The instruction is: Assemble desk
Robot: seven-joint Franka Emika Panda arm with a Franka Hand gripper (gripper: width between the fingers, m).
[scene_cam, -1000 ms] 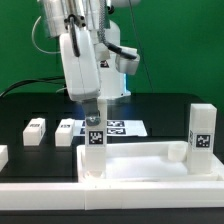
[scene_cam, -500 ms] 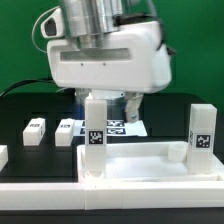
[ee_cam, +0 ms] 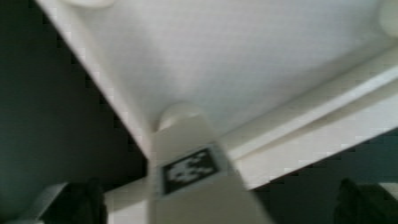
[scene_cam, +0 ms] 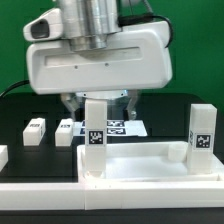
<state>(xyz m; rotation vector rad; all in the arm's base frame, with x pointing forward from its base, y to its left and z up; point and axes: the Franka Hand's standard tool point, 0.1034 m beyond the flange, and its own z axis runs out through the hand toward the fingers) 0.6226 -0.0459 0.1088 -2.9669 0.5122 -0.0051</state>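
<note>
Gripper (scene_cam: 100, 102) spread wide since a second ago, now clear of the leg (scene_cam: 95, 135) | leg upright at corner of tabletop (scene_cam: 140, 162), apparently socketed | second leg (scene_cam: 202, 128) upright at the exterior view's right

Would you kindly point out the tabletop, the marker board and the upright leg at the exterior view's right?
tabletop (scene_cam: 150, 170): exterior view, bare floor.
marker board (scene_cam: 126, 128): exterior view, printed tag.
leg (scene_cam: 203, 140): exterior view, its tag.
</note>
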